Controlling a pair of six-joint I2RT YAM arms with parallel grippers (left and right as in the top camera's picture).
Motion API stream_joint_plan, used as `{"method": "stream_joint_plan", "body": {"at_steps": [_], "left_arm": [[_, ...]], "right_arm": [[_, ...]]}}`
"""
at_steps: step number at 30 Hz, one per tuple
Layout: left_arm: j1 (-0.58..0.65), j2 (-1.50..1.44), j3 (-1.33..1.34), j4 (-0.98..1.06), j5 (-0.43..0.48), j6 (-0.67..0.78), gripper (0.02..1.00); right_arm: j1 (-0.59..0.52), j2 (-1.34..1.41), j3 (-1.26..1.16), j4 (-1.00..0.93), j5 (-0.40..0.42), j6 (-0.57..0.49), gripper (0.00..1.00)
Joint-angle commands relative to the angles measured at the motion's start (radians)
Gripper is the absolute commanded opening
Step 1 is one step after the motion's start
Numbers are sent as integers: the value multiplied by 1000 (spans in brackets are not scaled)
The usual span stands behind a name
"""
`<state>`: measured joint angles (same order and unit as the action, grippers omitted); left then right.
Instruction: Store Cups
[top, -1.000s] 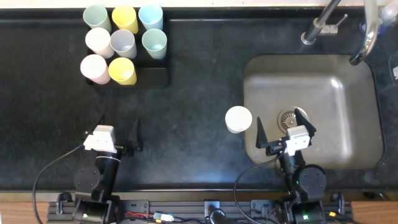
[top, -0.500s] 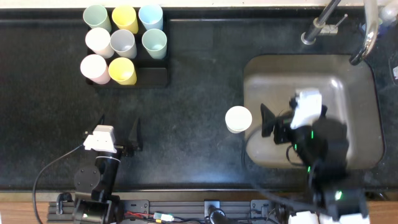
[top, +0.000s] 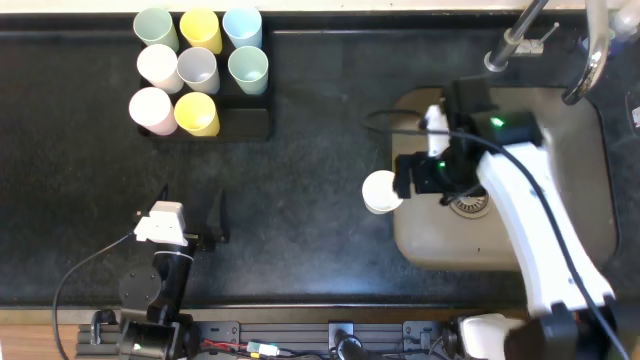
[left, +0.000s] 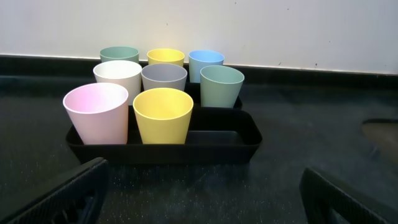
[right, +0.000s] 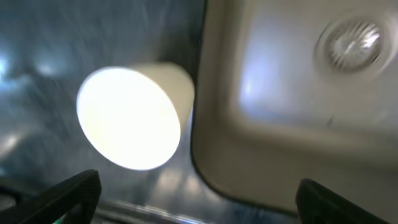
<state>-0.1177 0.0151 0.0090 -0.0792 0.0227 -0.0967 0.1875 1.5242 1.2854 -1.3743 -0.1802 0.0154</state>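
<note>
A white cup stands on the dark counter right beside the sink's left rim. My right gripper hovers over that rim next to the cup, open and empty; the cup lies just ahead of the right gripper. At the far left a black tray holds several pastel cups, with a bare slot at its near right end. My left gripper rests low near the front edge, open, facing the tray and its cups.
The steel sink with its drain takes up the right side, and a faucet stands behind it. Bare black countertop stretches between the tray and the white cup.
My right arm has lifted from its rest near the front edge and swung up and left across the sink to the white cup. The left arm has not moved.
</note>
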Motion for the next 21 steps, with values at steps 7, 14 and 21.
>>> {"method": "stream_joint_plan", "body": {"at_steps": [7,14,21], "left_arm": [[5,-6,-1,-5,-1,18,1000],[5,-6,-1,-5,-1,18,1000],[5,-6,-1,-5,-1,18,1000]], "right_arm": [[45,156,26,15,25,19,989],[72,199,26,94,47,46,715],[96,200,26,150,49,57,213]]}}
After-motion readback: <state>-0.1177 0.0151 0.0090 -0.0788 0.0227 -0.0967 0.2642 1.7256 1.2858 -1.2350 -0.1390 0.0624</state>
